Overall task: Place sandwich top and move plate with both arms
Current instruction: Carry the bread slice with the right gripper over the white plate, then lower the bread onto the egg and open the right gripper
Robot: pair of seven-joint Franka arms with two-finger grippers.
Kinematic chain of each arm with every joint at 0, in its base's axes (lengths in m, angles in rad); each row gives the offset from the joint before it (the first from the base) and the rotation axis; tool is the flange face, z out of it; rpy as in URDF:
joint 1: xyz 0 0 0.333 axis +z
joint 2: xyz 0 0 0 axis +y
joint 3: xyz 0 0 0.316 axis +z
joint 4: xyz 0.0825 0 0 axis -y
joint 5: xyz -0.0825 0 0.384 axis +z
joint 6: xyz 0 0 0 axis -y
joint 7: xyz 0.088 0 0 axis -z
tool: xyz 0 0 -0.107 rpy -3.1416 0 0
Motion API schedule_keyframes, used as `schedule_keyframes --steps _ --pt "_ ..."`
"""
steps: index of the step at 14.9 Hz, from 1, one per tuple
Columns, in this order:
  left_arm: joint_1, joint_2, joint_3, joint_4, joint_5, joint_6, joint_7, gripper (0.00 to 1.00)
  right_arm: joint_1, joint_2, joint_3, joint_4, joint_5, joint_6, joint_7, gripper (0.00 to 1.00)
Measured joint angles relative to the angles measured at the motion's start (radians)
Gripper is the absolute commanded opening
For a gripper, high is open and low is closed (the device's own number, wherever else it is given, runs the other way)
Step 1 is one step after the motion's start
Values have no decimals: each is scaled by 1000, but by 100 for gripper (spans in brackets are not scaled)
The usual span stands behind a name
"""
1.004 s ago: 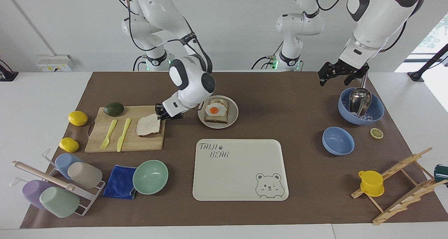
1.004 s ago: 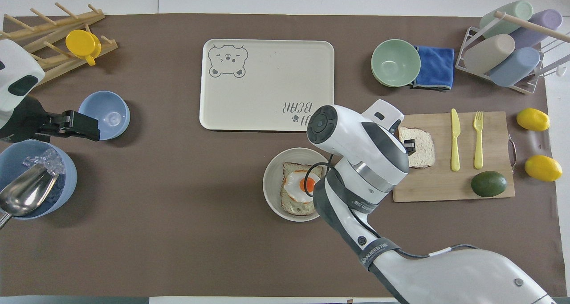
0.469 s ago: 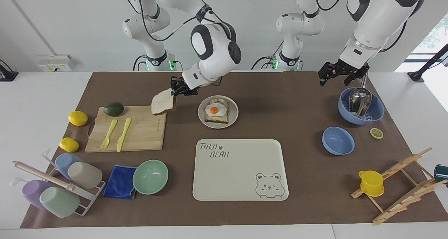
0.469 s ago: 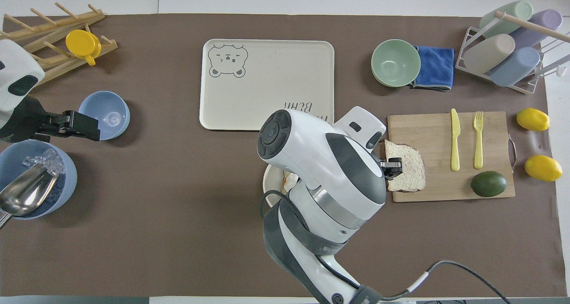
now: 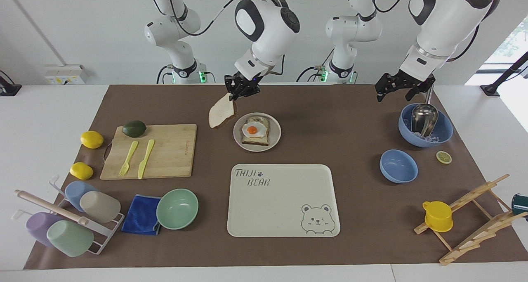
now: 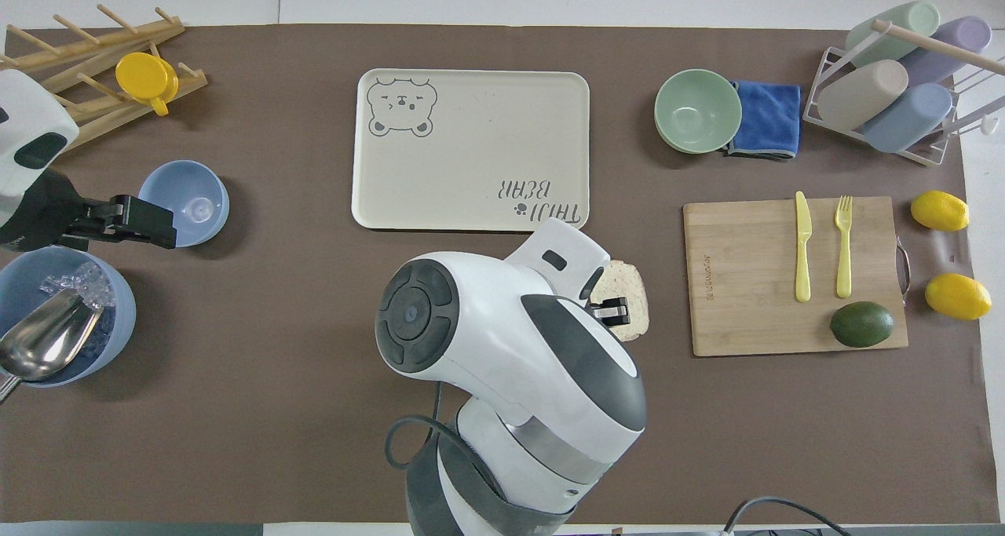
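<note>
tabletop [image 5: 330, 121]: brown mat; chopping board [image 5: 165, 162] toward the right arm's end is now bare of bread, only knife, fork and avocado left on it.
tray [image 5: 284, 207]: bear tray, farther from the robots than the plate, nothing on it.
plate [image 5: 276, 139]: same spot as a second ago, carries the toast with fried egg [image 5: 255, 131]; hidden under the arm in the overhead view.
sandwich top [image 5: 221, 112]: a second ago flat on the board, now off it and in the air, hanging tilted just beside the plate on the board's side, not yet over the egg. Pick looks done; carry is partway, placing still to do.
right pincer [image 5: 241, 88]: clamped on the slice's upper edge, fingers nearly together; slice dangles below it.
left pincer [image 5: 402, 88]: unmoved, waits above the blue bowl with ice and scoop [image 5: 425, 127]; fingers apart, holding nothing.
</note>
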Motion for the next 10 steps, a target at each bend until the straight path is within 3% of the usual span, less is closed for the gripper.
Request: schedule_keyframes --steps 5,10 --pt "0 0 0 0 0 0 -1 100 3 27 1 -81 60 191 17 0" --pt "11 0 3 0 0 0 -3 100 33 35 1 -167 61 242 77 0"
